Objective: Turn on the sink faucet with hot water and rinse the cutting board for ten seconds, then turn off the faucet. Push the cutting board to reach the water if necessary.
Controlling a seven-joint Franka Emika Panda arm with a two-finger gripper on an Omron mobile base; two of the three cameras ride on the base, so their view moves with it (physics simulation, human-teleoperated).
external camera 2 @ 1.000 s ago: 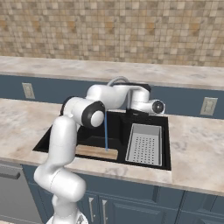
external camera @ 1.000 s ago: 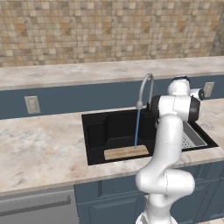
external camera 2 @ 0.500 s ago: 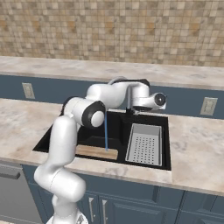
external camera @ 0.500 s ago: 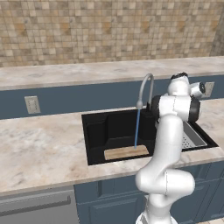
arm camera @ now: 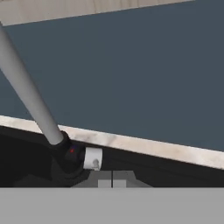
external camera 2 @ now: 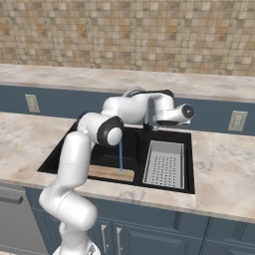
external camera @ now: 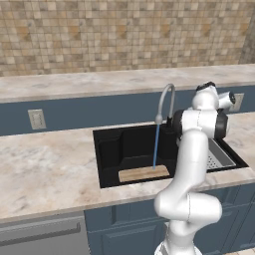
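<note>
At 6 o'clock in the sink (external camera: pixel 107 149), the cutting board (external camera: pixel 143 174) sits under running water (external camera: pixel 156 147), so we're mid-rinse. Our gripper (arm camera: pixel 112 183), fingers pressed together and empty, waits by the faucet (external camera: pixel 166 97) base; next we likely nudge its handle (arm camera: pixel 92 158) off.

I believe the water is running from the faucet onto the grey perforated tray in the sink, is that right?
Not quite. The water does run from the faucet, but it lands on the cutting board lying in the sink, not on the grey perforated tray beside it. The left base view shows this.
</note>
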